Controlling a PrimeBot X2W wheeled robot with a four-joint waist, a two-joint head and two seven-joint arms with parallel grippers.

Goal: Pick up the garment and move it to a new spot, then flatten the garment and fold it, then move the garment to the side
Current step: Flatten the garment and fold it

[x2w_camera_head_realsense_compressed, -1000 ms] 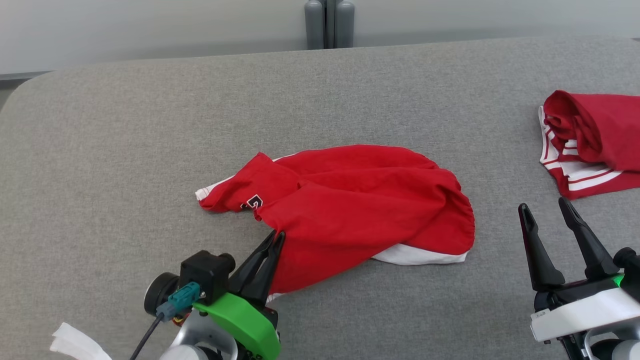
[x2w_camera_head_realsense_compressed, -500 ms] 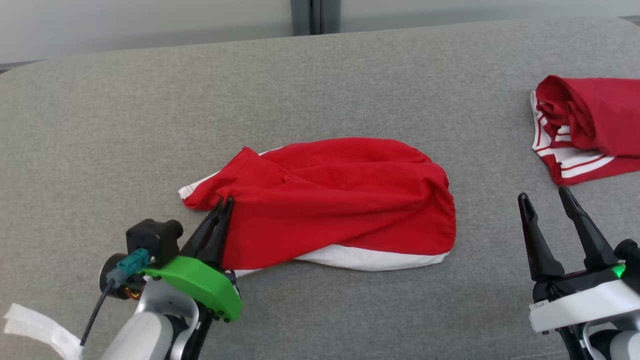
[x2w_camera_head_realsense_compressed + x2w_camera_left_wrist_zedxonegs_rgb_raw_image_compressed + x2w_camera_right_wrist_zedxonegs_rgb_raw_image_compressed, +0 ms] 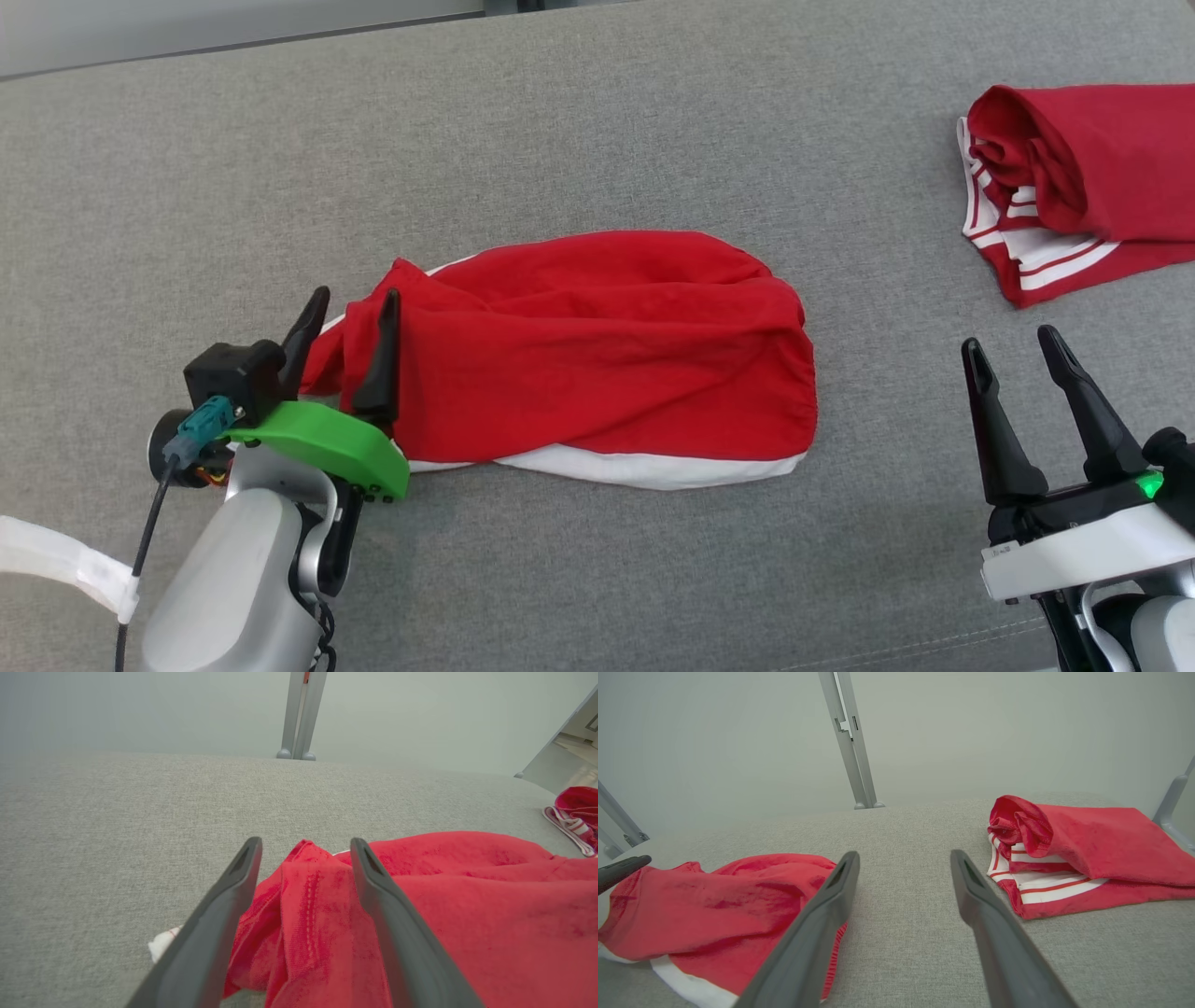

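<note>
Two grippers stand spread wide, gripping nothing: the left gripper (image 3: pixel 350 322) has between its fingers the left end of the red garment (image 3: pixel 607 364), which lies crumpled mid-table (image 3: pixel 560 140), and the right gripper (image 3: pixel 1010 359) hovers near a folded red bundle (image 3: pixel 1074 177).

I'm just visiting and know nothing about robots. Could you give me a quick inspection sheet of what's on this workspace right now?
Surface: grey fabric surface, flat.
Job's things: red garment with white trim, crumpled at centre, not yet flattened.
Clutter: striped red garment, folded, at the right edge.
Grippers: left gripper open, fingers astride the red garment's left end; right gripper open, apart from both garments.
Cables: dark cable hanging from the left wrist.
Surroundings: pale wall, grey posts.
</note>
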